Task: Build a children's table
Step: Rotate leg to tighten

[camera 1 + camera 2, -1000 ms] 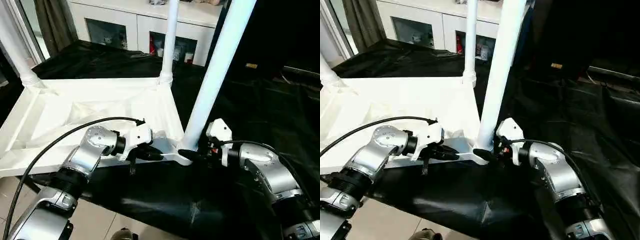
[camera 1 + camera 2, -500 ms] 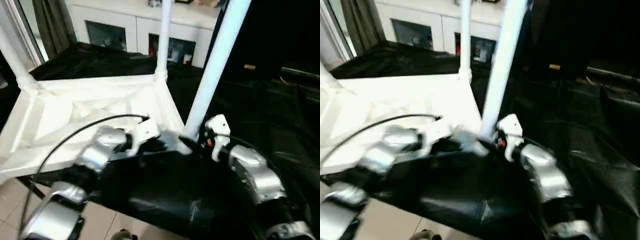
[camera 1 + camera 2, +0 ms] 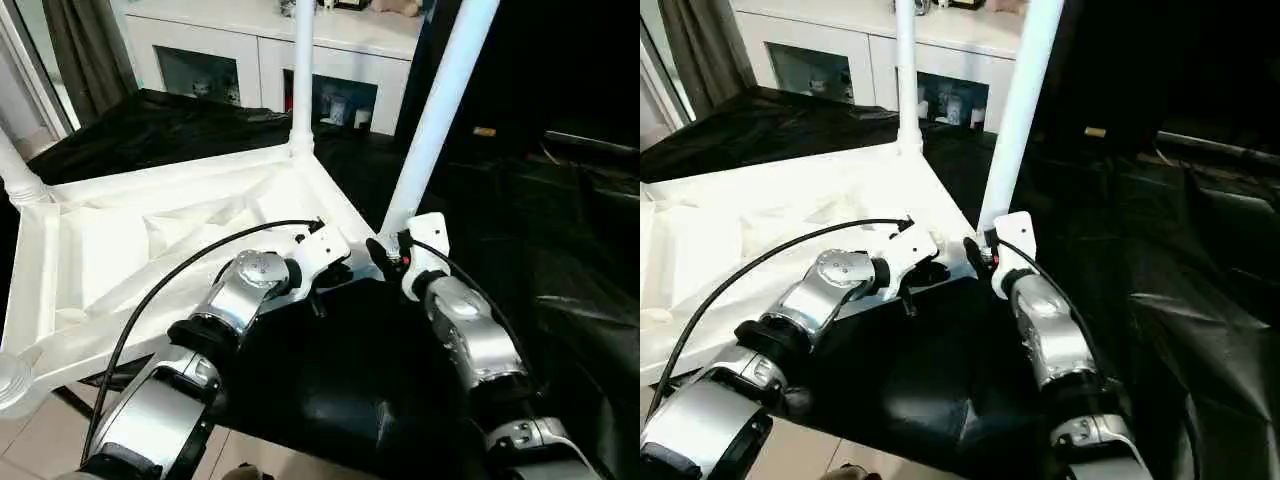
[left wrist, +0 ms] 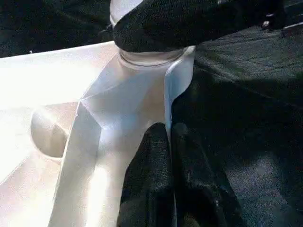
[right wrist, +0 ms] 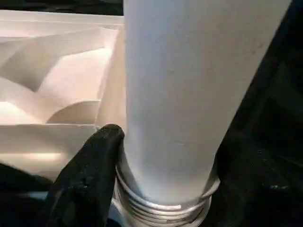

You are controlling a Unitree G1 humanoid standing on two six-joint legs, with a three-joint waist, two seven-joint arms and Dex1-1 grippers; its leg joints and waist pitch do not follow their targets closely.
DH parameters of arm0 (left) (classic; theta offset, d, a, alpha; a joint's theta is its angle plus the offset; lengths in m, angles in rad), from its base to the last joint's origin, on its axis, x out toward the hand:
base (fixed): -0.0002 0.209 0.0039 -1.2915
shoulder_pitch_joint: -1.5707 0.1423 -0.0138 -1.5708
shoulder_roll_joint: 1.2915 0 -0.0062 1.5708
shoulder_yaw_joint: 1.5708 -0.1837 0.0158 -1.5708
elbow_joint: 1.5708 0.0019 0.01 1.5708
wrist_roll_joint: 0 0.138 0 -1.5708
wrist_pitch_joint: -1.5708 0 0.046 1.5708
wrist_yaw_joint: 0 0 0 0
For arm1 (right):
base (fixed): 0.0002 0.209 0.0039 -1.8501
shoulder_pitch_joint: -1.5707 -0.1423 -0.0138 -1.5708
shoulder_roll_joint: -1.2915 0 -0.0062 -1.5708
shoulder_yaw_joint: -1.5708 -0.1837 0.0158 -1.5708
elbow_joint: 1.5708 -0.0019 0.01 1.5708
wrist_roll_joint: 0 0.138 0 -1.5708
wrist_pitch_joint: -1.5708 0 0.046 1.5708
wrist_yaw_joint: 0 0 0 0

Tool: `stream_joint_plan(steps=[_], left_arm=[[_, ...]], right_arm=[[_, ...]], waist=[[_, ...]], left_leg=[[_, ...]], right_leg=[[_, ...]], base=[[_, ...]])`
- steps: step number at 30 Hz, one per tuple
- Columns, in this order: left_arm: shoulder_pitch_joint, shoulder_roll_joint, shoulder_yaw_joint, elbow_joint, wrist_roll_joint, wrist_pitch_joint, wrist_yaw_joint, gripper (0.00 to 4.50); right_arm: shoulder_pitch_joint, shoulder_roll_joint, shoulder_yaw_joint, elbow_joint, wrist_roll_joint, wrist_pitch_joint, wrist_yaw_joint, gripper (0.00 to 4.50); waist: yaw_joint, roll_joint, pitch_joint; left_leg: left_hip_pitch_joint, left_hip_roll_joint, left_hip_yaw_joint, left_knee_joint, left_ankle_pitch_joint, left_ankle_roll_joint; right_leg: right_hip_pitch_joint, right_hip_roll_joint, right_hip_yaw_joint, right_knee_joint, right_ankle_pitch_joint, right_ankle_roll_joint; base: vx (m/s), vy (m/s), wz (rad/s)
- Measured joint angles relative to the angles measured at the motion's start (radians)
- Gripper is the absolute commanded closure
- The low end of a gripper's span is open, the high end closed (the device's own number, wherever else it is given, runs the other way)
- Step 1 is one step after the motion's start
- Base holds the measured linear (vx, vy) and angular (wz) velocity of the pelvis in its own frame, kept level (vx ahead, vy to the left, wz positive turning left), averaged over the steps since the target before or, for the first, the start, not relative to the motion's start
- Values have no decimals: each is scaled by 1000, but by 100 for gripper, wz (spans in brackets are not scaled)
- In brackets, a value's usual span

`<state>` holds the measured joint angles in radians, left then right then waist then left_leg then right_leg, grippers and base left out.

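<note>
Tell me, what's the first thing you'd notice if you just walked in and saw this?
A white table top lies upside down on a black cloth, with legs sticking up from its corners. At the near corner, the right gripper is around the base of the nearest leg, and the left gripper pinches the top's rim beside it. A white cabinet stands behind.
</note>
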<state>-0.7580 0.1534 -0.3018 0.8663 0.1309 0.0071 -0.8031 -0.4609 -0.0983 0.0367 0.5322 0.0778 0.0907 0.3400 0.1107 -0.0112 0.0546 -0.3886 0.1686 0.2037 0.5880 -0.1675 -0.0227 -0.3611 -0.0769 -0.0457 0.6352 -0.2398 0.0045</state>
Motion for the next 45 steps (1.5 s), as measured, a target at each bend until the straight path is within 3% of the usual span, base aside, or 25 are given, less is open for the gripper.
stream_joint_plan(steps=[6, 13, 21, 33, 40, 45], left_arm=[[9, 41, 1, -19, -9, -35, -76, 450], [68, 125, 1, -105, -49, -82, -253, 450], [121, 155, -3, -205, -86, -46, -395, 450], [132, 160, 0, -230, -88, -24, -402, 450], [137, 162, 2, -232, -88, -14, -389, 450], [99, 106, 12, -151, -50, -21, -244, 450]], right_arm=[[31, -76, 31, -21, 8, -58, 158, 53], [98, -228, 57, -136, 82, -17, 455, 53], [102, -261, 88, -154, 111, -6, 578, 53], [102, -266, 91, -165, 123, 0, 624, 168], [106, -242, 86, -155, 125, 8, 590, 181], [84, -145, 32, -91, 113, 24, 380, 182]], waist=[[-3, 1, 1], [-1, 2, 1], [4, 7, 2], [4, 7, 2], [0, 7, 2], [-10, 7, 0]], left_leg=[[-5, 1, 0, -1, 0, 0], [-8, 1, 1, 0, 2, 3], [-8, 2, 3, 0, 2, 3], [-8, 2, 3, 0, 2, 3], [-8, 2, 3, 0, 2, 3], [-4, 2, 4, 1, 2, 3]], right_leg=[[-5, 1, -1, -2, 0, 0], [-6, 1, 0, -5, 0, 0], [-6, 1, 0, -4, 0, 0], [-6, 1, 0, -4, 0, 0], [-7, 1, 0, -4, 0, 0], [-4, 1, 0, -4, 1, -2]], base=[[0, 0, 0], [0, 0, 0], [0, 0, 0], [0, 0, 0], [0, 0, 0], [0, 0, 0]])
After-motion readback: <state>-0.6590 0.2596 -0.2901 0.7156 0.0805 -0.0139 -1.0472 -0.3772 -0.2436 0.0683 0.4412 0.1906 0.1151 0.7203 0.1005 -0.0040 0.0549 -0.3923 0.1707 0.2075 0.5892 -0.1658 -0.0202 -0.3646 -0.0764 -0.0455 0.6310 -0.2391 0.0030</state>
